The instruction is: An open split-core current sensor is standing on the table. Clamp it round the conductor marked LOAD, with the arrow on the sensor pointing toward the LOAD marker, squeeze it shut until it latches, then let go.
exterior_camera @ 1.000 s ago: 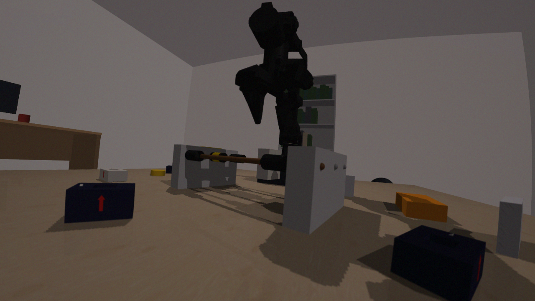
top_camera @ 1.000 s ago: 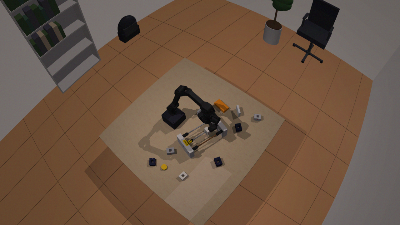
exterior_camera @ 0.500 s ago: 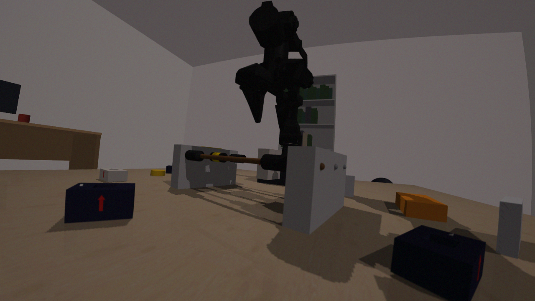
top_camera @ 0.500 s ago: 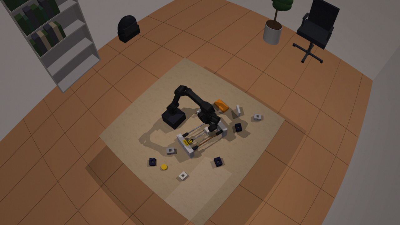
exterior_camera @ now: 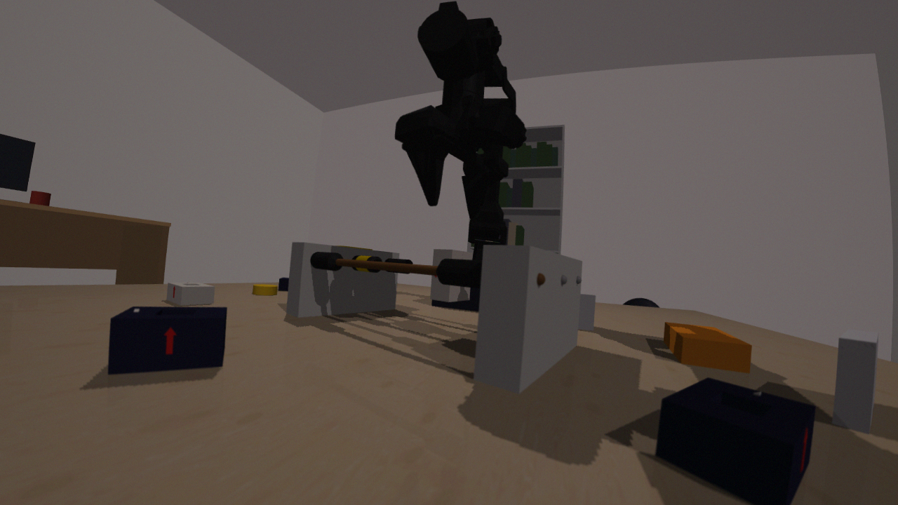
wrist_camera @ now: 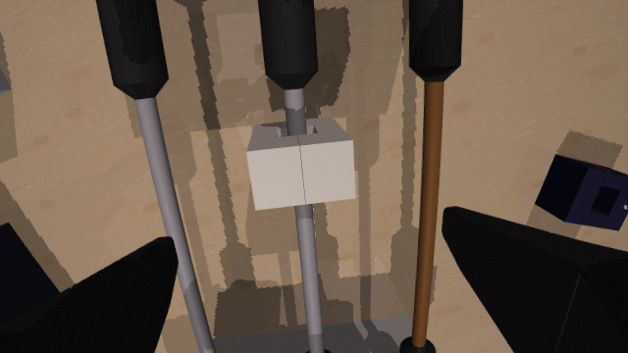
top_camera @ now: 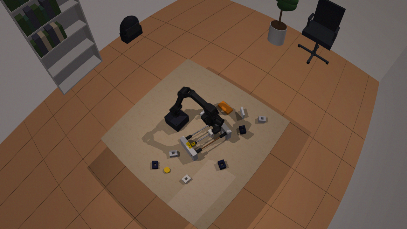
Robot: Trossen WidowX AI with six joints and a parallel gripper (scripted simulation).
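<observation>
The white sensor (top_camera: 210, 133) (exterior_camera: 449, 273) (wrist_camera: 301, 174) sits round the middle conductor (top_camera: 202, 139) (wrist_camera: 310, 265). Its two halves meet along a thin seam in the wrist view. Whether it is latched cannot be told. The conductor has a yellow marker band (top_camera: 193, 144) by the yellow LOAD label (top_camera: 189, 145) at one end support. The sensor's arrow cannot be made out. My gripper (exterior_camera: 459, 221) (wrist_camera: 312, 235) is wide open and empty, above the conductors and clear of the sensor.
A grey conductor (wrist_camera: 164, 181) and a copper conductor (wrist_camera: 430, 196) (exterior_camera: 389, 267) run on either side, between two grey supports (top_camera: 228, 135) (exterior_camera: 527, 313). Several navy and white blocks stand around. An orange block (top_camera: 225, 107) and a grey plate (top_camera: 242, 112) stand beyond. A yellow disc (top_camera: 167, 170) lies in front.
</observation>
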